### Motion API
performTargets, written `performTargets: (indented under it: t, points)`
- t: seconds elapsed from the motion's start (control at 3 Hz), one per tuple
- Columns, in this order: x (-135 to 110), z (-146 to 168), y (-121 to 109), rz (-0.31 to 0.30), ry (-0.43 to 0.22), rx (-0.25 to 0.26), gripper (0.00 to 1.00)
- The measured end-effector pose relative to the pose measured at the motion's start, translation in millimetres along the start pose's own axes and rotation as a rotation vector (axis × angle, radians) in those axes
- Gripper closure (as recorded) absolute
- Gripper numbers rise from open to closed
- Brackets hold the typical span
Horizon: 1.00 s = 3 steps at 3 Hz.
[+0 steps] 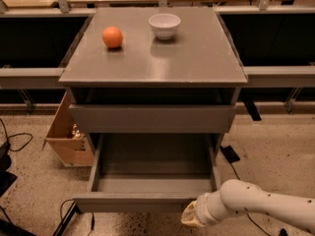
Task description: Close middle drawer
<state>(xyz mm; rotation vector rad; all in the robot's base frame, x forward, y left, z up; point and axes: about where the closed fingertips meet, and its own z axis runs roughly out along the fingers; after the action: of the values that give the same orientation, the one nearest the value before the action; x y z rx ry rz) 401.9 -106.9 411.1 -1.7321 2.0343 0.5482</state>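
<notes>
The tool [193, 215] is sitting by the right front corner of the middle drawer [138, 201], can't tell its opening, so pushing off-centre is probably risking a jam.

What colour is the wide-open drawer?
The drawer is plain gray, camera view; the gripper is at its front right.

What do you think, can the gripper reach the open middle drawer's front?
Probably yes: the gripper sits at the front panel of the middle drawer, near its right end, with nothing visible between them. The orange and bowl stand on the cabinet top, out of the way.
</notes>
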Motion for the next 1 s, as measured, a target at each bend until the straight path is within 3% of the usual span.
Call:
performTargets:
  t: [0.33, 0.67, 1.0]
  points:
    - [-1, 7, -34, -0.026, -0.031, -0.005, 1.0]
    - [-1, 11, -35, -0.035, -0.038, -0.02, 1.0]
    - [-5, 10, -63, -0.059, -0.062, -0.002, 1.0]
